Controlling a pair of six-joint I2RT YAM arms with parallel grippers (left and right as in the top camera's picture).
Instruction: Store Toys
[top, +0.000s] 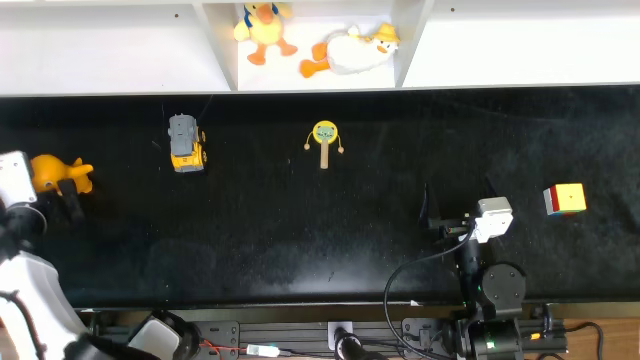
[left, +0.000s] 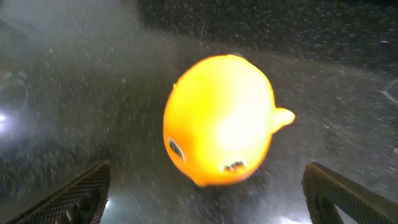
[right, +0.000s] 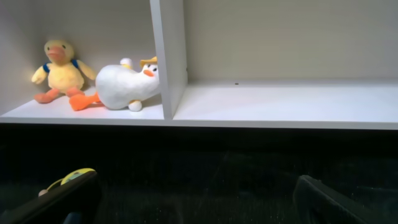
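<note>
- At the table's (top: 300, 240) left edge, we see the left gripper (left: 208, 186) open, its fingers wide on either side of the orange toy (left: 217, 118).
- We find a truck (top: 186, 142) and a rattle (top: 325, 140) toward the back edge.
- Near the front edge, the right gripper (right: 196, 186) gapes open.
- A cube (top: 565, 199) sits by the right edge.

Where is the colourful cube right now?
In the top view the cube sits alone on the right side of the black table, far right of the rattle.

top: overhead | left wrist: close above orange toy (left: 217, 121) | right wrist: facing shelf (right: 280, 102), shared with top
</note>
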